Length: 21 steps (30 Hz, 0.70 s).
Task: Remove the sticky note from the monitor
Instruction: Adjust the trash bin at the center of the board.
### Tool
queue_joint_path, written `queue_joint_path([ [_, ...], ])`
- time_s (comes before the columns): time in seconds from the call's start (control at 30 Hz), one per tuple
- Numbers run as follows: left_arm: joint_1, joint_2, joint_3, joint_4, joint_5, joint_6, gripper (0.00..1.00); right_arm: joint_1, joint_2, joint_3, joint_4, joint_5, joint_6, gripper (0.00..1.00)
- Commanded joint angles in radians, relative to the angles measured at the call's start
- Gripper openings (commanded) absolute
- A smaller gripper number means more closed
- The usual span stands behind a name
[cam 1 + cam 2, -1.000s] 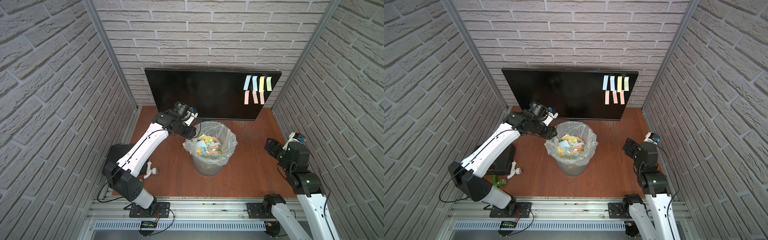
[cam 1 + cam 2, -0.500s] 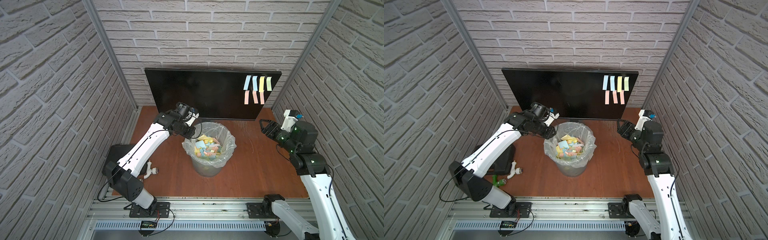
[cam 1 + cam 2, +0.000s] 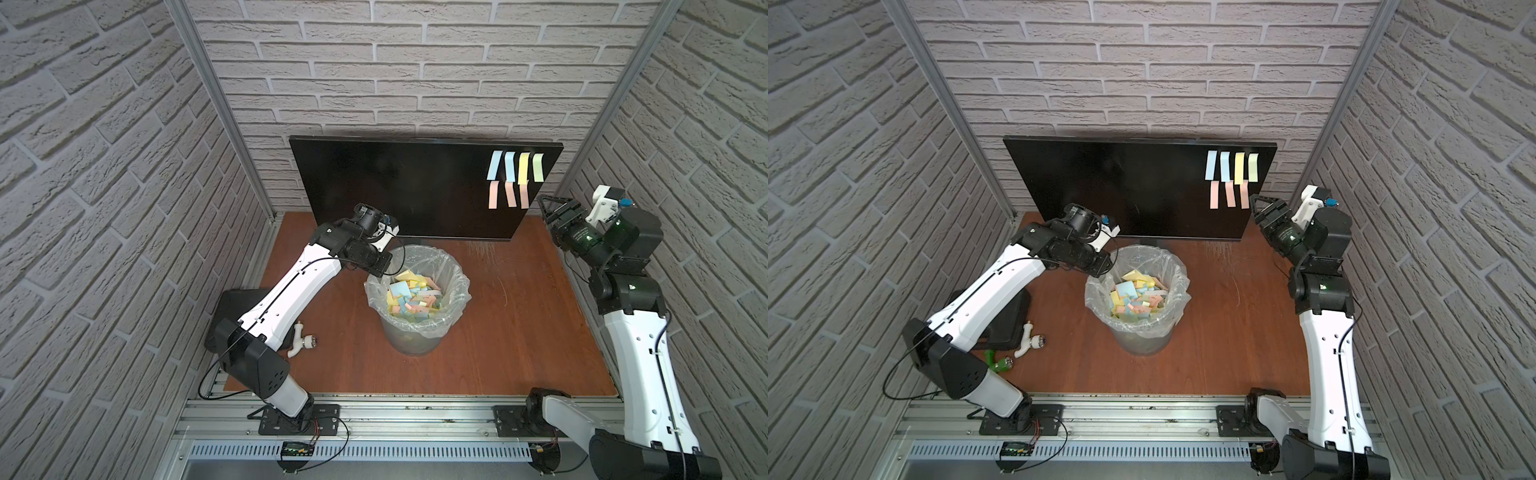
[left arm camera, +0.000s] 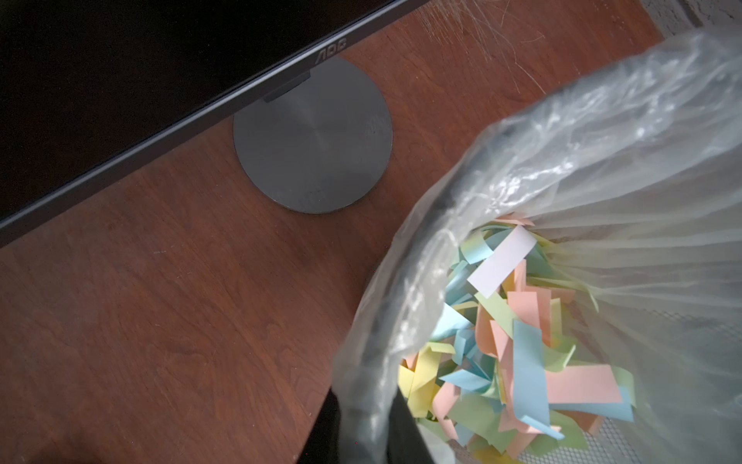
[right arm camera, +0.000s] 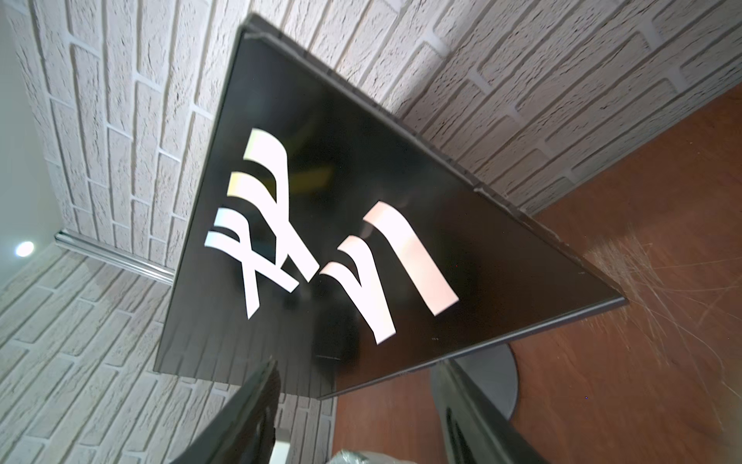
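Left gripper (image 3: 382,268): jaws sitting closed, gripping the rim of the bag-lined bin.
Right gripper (image 3: 548,205): jaws gaping open (empty), pointing at monitor's sticky notes (image 3: 515,178).

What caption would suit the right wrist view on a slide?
Open right gripper faces the monitor, two rows of sticky notes on its dark screen, none gripped yet.

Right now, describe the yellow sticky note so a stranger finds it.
On the wide black monitor, two rows of notes sit near the upper right corner. The yellow sticky note is third from left in the upper row, between a blue note and a pale green note.
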Motion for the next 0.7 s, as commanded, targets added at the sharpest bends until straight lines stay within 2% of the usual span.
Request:
queue_joint_path([
  [0.0, -0.001, 0.011, 0.023, -0.016, -0.004, -0.005, 0.19, -0.022, 0.027, 0.047, 0.134, -0.064, 0.091, 0.64],
  [0.2, -0.001, 0.015, 0.025, -0.016, 0.012, -0.002, 0.18, -0.025, 0.105, 0.122, 0.172, -0.094, 0.098, 0.62],
  [0.33, -0.001, 0.021, 0.03, -0.016, 0.024, 0.001, 0.17, -0.026, 0.141, 0.151, 0.208, -0.118, 0.111, 0.56],
  [0.57, -0.001, 0.027, 0.037, -0.014, 0.02, 0.003, 0.17, -0.025, 0.189, 0.173, 0.209, -0.115, 0.101, 0.56],
  [0.67, -0.001, 0.026, 0.036, -0.014, 0.021, 0.005, 0.17, -0.024, 0.208, 0.182, 0.221, -0.116, 0.101, 0.51],
])
